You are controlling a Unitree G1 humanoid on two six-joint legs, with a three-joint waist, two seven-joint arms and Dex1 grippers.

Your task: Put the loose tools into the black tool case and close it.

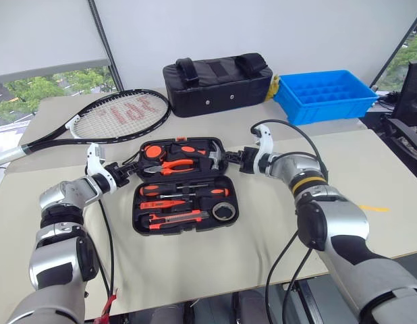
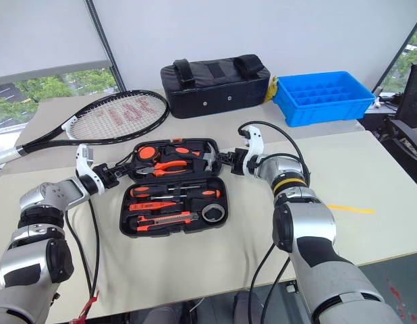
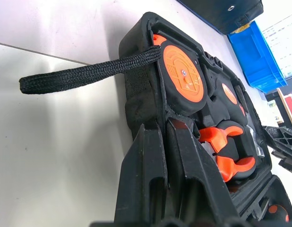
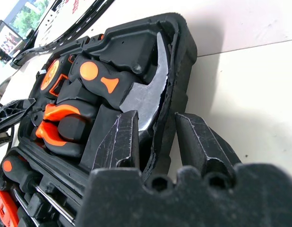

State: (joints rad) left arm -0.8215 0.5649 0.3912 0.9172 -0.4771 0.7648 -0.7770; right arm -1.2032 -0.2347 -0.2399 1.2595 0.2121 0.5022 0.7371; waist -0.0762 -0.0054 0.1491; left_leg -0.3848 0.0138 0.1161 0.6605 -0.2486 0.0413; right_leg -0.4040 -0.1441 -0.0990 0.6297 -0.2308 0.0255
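The flat black hard-plastic tool case point(image 1: 183, 184) lies open on the pale tabletop point(image 1: 215, 263), its far half between the two grippers.

The left gripper point(image 1: 129, 171) reaches in at the case's left edge. In the left wrist view its two black fingers point(image 3: 150, 175) are pressed together, with almost no gap, and the raised rim of the far half sits right at their tips. The rim is most likely pinched. Just past the tips lie a round orange-and-black tape measure point(image 3: 183, 75) and orange-handled pliers point(image 3: 226, 151), and a black woven strap point(image 3: 80, 75) runs out from the case over the table.

The right gripper point(image 1: 230, 159) meets the opposite edge. Its fingers point(image 4: 118, 137) stand partly apart, one inside the case and one outside, so the case wall passes between them. The steel claw of a hammer point(image 4: 146, 97) lies just beside the inner finger.

In the near half, away from both sets of fingers, sit slim screwdrivers with red-and-black handles point(image 1: 169, 190), an orange-and-black utility knife point(image 1: 176, 218) and a small dark grey tape roll point(image 1: 223, 212).
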